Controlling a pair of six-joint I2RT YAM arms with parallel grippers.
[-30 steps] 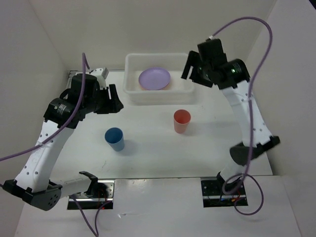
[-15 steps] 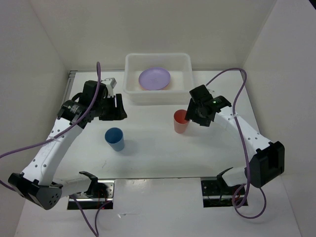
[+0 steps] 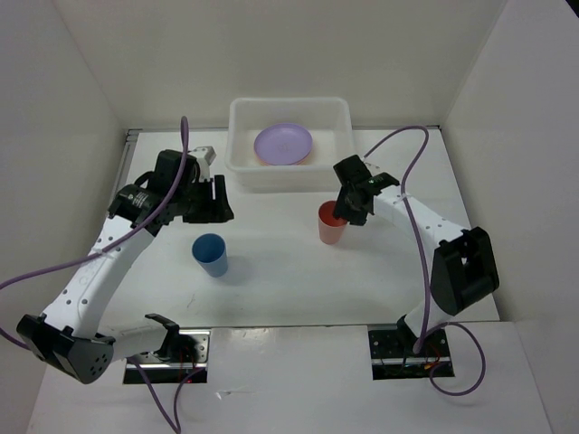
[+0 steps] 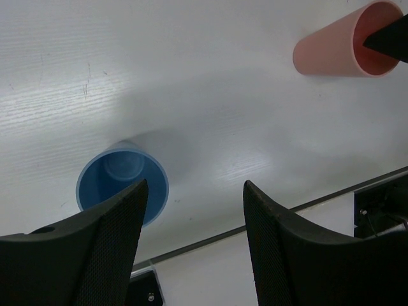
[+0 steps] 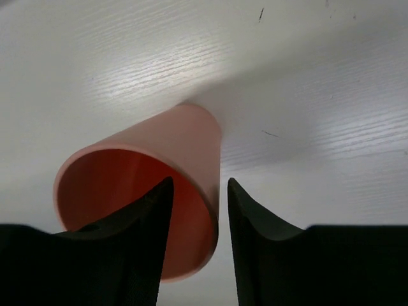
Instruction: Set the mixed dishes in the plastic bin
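I am at the grasp step: my right gripper sits unclenched astride the rim of the red cup, which stands upright on the bench near-side of the plastic bin, so next I should clench and lift, while my left gripper hangs released by the blue cup.

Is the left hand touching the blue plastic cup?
Apart. The top view shows bare white table between the left hand and the blue plastic cup.

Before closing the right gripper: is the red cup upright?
Upright. The red cup stands mouth up, its wall between the fingers of the open right gripper.
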